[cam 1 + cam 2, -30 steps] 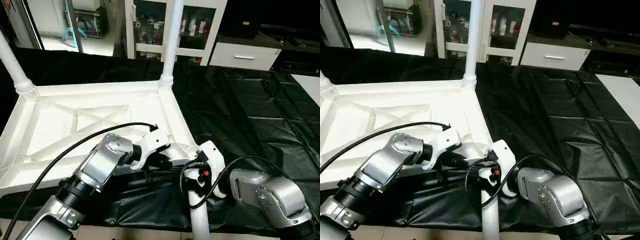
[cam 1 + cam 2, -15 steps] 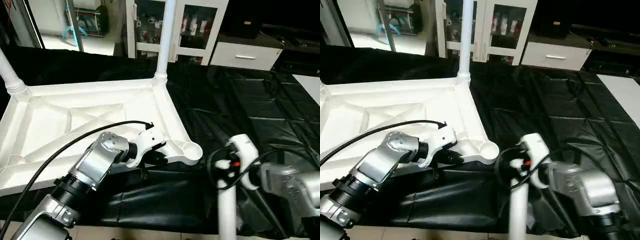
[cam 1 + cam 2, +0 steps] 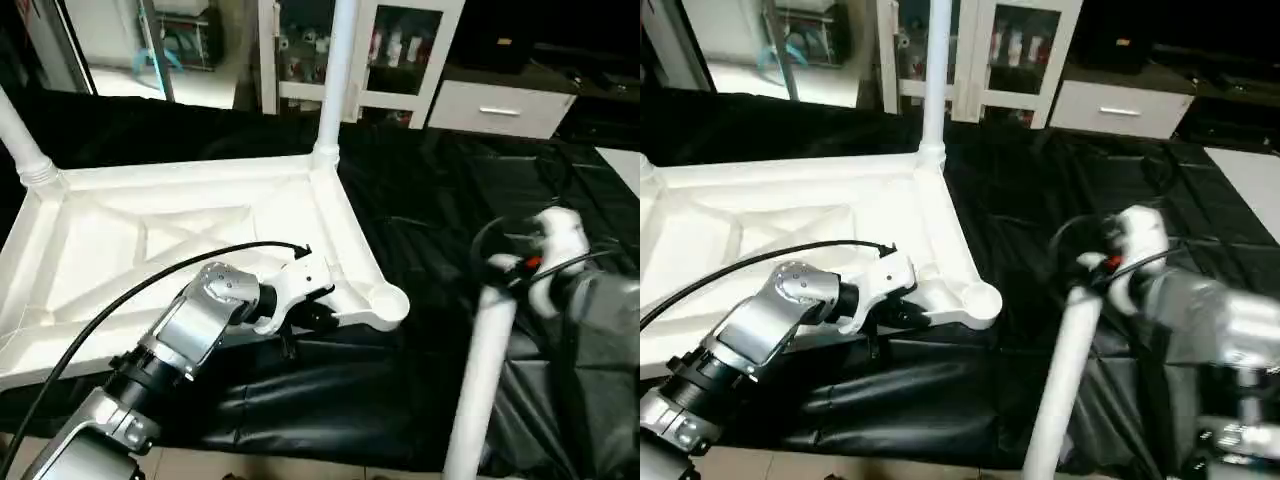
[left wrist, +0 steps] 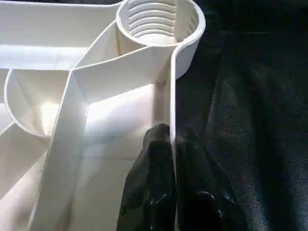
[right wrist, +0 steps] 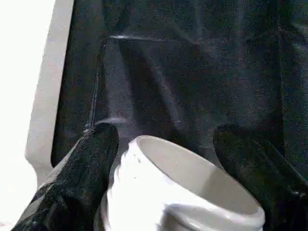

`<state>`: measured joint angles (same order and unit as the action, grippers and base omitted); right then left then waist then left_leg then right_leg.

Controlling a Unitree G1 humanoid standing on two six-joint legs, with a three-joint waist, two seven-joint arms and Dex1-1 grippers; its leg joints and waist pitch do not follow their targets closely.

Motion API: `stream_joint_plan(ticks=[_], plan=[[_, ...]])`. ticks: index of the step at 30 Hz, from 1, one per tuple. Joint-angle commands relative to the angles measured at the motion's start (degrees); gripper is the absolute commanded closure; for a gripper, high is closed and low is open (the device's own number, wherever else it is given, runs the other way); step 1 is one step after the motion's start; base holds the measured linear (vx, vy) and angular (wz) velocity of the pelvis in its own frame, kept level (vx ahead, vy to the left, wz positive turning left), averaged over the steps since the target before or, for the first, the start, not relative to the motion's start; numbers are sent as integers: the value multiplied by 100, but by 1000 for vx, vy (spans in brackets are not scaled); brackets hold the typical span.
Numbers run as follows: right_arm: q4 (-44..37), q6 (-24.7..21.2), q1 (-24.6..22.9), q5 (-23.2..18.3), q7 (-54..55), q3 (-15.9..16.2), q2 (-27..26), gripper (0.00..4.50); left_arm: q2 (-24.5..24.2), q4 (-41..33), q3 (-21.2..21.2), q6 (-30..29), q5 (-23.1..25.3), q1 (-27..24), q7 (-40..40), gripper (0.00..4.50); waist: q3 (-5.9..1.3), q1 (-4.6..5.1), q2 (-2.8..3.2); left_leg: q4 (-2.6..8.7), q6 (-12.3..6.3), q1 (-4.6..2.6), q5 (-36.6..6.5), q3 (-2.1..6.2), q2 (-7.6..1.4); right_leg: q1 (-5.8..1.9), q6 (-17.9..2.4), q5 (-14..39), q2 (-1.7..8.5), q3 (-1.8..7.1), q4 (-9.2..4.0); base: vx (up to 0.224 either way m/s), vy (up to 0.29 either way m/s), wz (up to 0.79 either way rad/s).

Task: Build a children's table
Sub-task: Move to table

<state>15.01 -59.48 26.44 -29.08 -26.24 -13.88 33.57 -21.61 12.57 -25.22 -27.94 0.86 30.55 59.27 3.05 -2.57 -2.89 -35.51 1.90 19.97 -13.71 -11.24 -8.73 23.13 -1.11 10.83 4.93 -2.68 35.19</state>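
— What is nearest the camera?

— The right end effector (image 5: 163, 159) grips a loose white leg (image 3: 480, 380), one black finger on each side of its threaded open end. The leg slants over the black sheet (image 3: 470, 215), just right of the tabletop's near corner.

— And the left arm?

— The left end effector (image 4: 172, 144) pinches the upturned tabletop's (image 3: 150, 240) near rim, one finger inside the wall, one outside. Just beyond sits the empty corner socket (image 4: 159, 21), its inner threads showing.

— Where does the tabletop lie?

— Underside up on the black sheet, ribs and X-brace exposed. Two legs already stand in its far corners: one far right leg (image 3: 338, 70), one far left leg (image 3: 20, 135).

— Behind that?

— A white cabinet (image 3: 385, 45) with glass doors, bottles on its shelves.
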Motion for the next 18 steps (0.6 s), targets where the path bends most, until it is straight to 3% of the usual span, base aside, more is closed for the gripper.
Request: stream_joint_plan(ticks=[1, 5, 12, 16, 18], plan=[[140, 84, 133, -84, -159, -168, 119, 135, 30, 151, -39, 40, 13, 71, -25, 450, -327, -22, -28, 444, -272, -32, -128, 157, -421, -297, -1547, 533, 418, 279, -357, 0, 0, 0], [720, 222, 576, -110, -347, -449, 405, 135, 61, 142, -33, 76, -24, 88, 4, 450, -318, -39, -31, 448, -220, -36, -302, 159, -432, -293, -1506, 866, 426, 277, -382, 0, 0, 0], [1470, 125, 1219, -490, -557, -1023, 686, 135, 72, 199, -38, 126, -16, 137, 66, 450, -348, -63, -40, 406, -419, -29, 0, 137, -412, -302, -1665, 419, 405, 260, -325, 0, 0, 0], [1858, 88, 1461, -684, -506, -1465, 714, 136, 152, 201, 48, 153, -100, 142, 38, 450, -354, -84, -59, 396, -485, -22, 19, 135, -414, -304, -1699, 501, 411, 251, -324, 0, 0, 0], [1925, 147, 1469, -653, -503, -1489, 730, 136, 183, 230, 77, 142, -92, 165, -17, 450, -358, -90, -64, 390, -498, -20, 47, 132, -412, -305, -1707, 485, 407, 247, -320, 0, 0, 0]])
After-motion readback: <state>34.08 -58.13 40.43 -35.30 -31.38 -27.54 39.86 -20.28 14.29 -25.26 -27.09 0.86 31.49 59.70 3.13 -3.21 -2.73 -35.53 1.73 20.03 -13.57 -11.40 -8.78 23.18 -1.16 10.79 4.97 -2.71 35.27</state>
